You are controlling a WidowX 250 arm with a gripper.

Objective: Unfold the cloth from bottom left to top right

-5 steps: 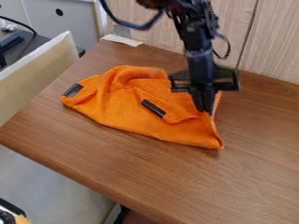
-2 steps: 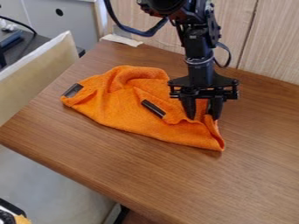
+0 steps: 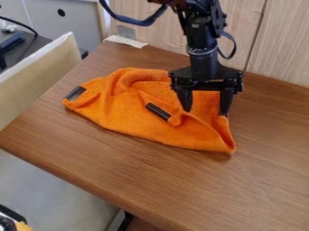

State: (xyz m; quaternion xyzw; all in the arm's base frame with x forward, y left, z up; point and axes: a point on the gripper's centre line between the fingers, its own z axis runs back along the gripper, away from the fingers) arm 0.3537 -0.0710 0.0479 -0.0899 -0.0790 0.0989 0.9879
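An orange cloth [image 3: 129,118], fuzzy and matte, lies bunched across the table's middle; at its left end is a dark rectangular patch [image 3: 75,93], with a rounded, puffy fold rising just beside it. Toward the center, a flap with a curled edge bears a dark strip [image 3: 158,111], smoother than the nap around it. Farther right hangs the black, angular gripper [image 3: 206,112], its fingers spread wide, one down over the cloth, the other at its right margin, where a narrow fold runs to a blunt corner nearest the camera. The brown table [image 3: 145,180] has streaky wood grain and a rounded front edge. Behind, left to right, come a flat cream panel [image 3: 37,74] with a pale rim, a gray cabinet [image 3: 75,22] with a round hole, whitish tape [image 3: 125,41] along the table's back edge, and finely striped wooden wall panels [image 3: 280,43] split by a dark seam.
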